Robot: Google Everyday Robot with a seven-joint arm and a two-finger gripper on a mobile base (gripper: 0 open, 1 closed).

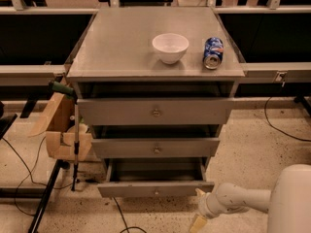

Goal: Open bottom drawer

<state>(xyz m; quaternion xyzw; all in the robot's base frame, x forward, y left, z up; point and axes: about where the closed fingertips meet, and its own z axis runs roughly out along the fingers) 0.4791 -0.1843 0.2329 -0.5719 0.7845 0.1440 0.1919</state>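
The bottom drawer point(155, 189) is the lowest, narrowest grey front of the cabinet, with a small round knob point(156, 192). It stands pulled out, its dark inside showing above the front panel. My gripper point(199, 212) hangs low at the end of the white arm point(243, 200), just below the drawer's right end, clear of the knob. One cream fingertip point(197, 223) points down at the floor and another nub sits by the drawer corner.
On the cabinet top point(121, 47) stand a white bowl point(170, 47) and a blue can point(213, 53) lying on its side. The two upper drawers point(155, 111) stick out slightly. A cardboard box point(60, 127), a pole and cables sit left on the speckled floor.
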